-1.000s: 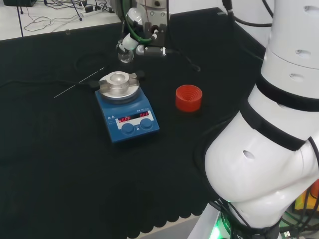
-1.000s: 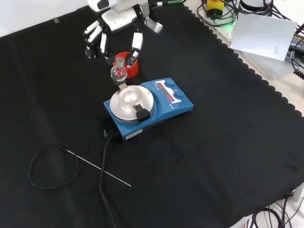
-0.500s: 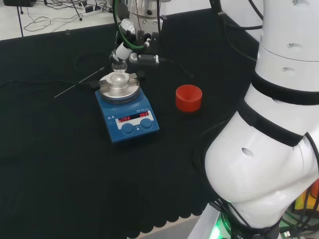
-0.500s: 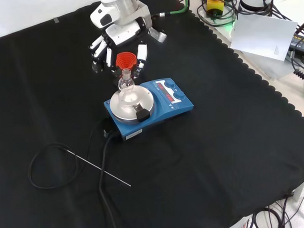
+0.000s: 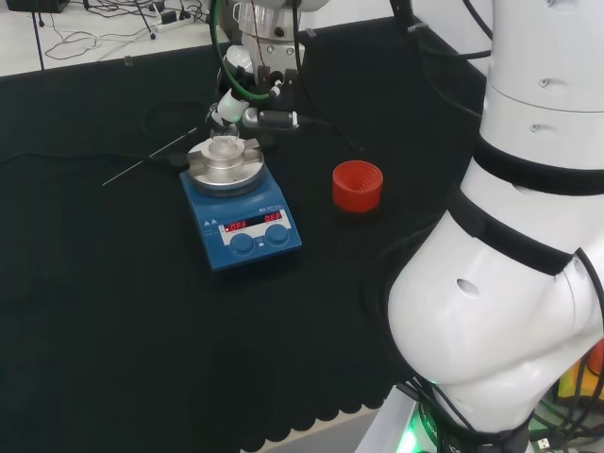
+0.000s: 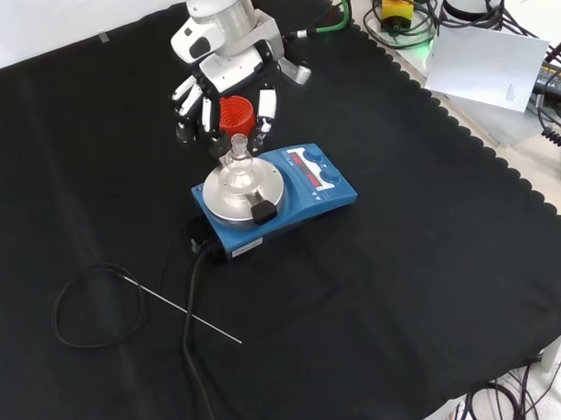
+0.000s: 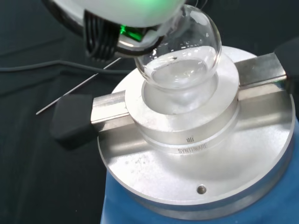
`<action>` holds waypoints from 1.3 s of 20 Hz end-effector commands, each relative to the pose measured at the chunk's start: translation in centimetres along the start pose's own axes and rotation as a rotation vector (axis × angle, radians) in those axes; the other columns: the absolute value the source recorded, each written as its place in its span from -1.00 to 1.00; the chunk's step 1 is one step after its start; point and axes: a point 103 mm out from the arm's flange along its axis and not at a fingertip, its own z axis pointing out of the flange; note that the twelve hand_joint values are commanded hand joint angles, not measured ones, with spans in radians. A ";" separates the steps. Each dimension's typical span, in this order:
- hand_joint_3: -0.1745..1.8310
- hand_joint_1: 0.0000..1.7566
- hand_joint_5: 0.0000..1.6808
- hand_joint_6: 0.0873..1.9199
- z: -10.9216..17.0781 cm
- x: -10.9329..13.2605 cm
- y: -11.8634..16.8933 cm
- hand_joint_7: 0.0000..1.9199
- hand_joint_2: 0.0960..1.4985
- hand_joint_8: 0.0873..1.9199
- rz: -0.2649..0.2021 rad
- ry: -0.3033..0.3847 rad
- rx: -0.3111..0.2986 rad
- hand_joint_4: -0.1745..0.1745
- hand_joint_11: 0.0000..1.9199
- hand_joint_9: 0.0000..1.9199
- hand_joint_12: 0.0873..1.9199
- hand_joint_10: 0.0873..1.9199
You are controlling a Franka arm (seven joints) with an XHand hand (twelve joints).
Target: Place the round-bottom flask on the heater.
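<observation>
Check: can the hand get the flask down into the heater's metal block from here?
Probably yes. The hand holds the round-bottom flask by its neck just above the heater, its bulb over the block's round recess; nothing lies between them.

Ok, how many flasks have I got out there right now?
1: the flask is in the hand, just above the heater block's well. Clear ware is hard to spot, so another could go unseen.
</observation>
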 end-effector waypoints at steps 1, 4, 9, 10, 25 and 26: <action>-0.08 0.28 0.41 -0.14 0.2 0.1 0.3 -0.67 -0.21 -0.36 -0.008 -0.001 0.002 0.46 -0.82 -0.42 0.42 -0.42; -0.08 0.28 0.41 -0.14 0.6 0.1 0.5 -0.67 -0.21 -0.36 -0.007 -0.004 0.014 0.46 -0.82 -0.42 0.42 -0.42; -0.07 0.28 0.41 -0.14 1.0 0.0 0.6 -0.67 -0.21 -0.36 -0.006 -0.018 0.028 0.45 -0.83 -0.42 0.42 -0.42; -0.07 0.28 0.41 -0.14 1.1 -0.1 0.7 -0.67 -0.21 -0.36 -0.005 -0.021 0.029 0.45 -0.83 -0.42 0.42 -0.42; -0.07 0.28 0.41 -0.14 1.1 -0.4 0.7 -0.67 -0.21 -0.36 -0.003 -0.039 0.035 0.45 -0.83 -0.42 0.42 -0.42; -0.07 0.28 0.41 -0.13 1.2 -0.3 0.7 -0.67 -0.21 -0.36 -0.003 -0.039 0.035 0.45 -0.83 -0.42 0.42 -0.42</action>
